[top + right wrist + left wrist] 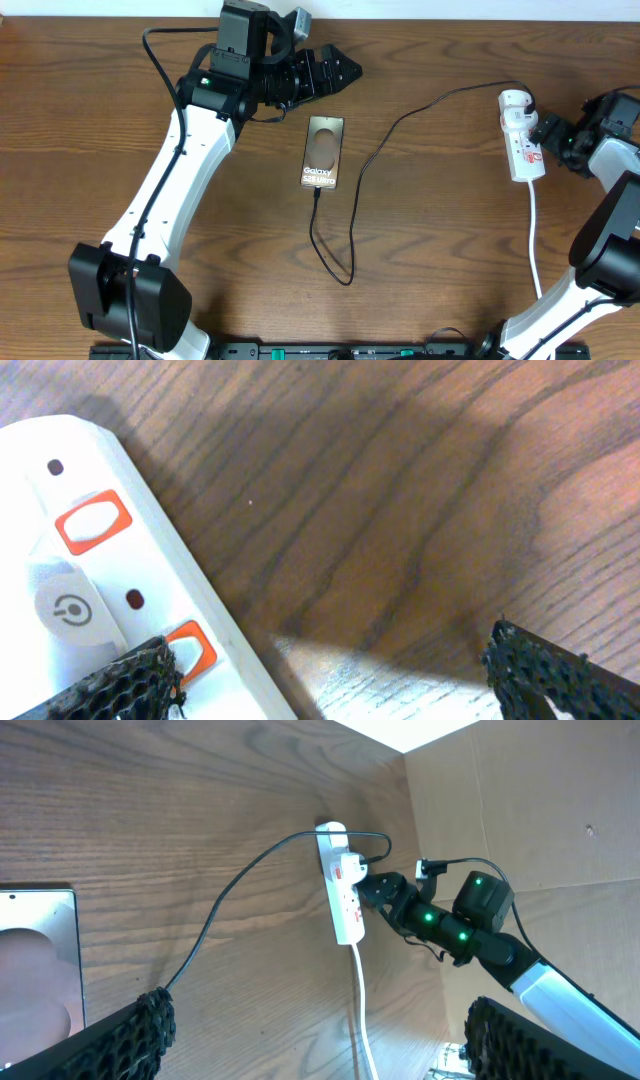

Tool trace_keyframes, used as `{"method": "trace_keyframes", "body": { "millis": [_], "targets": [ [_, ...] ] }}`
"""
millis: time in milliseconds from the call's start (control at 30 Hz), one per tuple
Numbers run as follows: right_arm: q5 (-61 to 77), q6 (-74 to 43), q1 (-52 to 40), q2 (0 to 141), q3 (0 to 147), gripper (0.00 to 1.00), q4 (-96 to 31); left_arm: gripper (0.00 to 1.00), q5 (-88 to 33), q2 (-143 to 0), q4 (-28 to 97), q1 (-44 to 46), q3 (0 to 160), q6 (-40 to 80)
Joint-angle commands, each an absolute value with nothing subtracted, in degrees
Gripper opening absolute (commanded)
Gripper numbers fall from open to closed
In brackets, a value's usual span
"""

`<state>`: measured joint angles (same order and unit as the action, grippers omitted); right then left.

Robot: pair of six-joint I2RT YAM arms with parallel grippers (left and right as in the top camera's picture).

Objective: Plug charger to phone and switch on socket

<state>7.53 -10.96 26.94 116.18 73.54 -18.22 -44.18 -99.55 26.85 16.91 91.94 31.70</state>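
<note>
We see phone (323,153) at bench (450,260) centre, charger (348,282) at its near edge, socket (521,135) by the right edge. Both wide, empty: left fingers (120,1040), right fingers (560,670). Risk: our push misses the switch (93,523), slides the socket, yanks the charger.

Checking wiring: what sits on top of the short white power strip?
A round white adapter with its thin black cable, plus red switches. One finger of the right gripper covers part of one switch.

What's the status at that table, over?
Left end effector open, clear of the phone. Right end effector open at the socket, by its red switches. Charger runs from socket to phone's lower edge. Nothing blocking.
</note>
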Motion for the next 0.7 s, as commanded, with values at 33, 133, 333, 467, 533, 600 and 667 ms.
{"method": "trace_keyframes", "body": {
  "millis": [33, 133, 333, 467, 533, 600, 667],
  "targets": [
    [9.8, -9.1, 25.0, 118.3, 71.5, 0.97, -21.2, 0.93, -43.9, -99.3, 27.0, 16.6, 92.8, 31.5],
    [9.8, -9.1, 25.0, 119.0, 71.5, 0.98, -21.2, 0.93, -43.9, -99.3, 27.0, 16.6, 92.8, 31.5],
    [8.3, -9.4, 25.1, 121.1, 71.5, 0.95, -20.9, 0.93, -43.9, -99.3, 27.0, 16.6, 92.8, 31.5],
    [7.6, -9.6, 25.7, 120.9, 72.0, 0.95, -19.0, 0.93, -43.9, -99.3, 27.0, 16.6, 92.8, 31.5],
    [8.0, -9.6, 25.9, 120.8, 72.8, 0.97, -18.8, 0.93, -43.9, -99.3, 27.0, 16.6, 92.8, 31.5],
    [8.1, -9.6, 25.9, 120.8, 72.9, 0.97, -18.9, 0.93, -43.9, -99.3, 27.0, 16.6, 92.8, 31.5],
    [7.8, -9.6, 25.9, 120.8, 72.9, 0.96, -19.0, 0.93, -43.9, -99.3, 27.0, 16.6, 92.8, 31.5]
  ]
}}
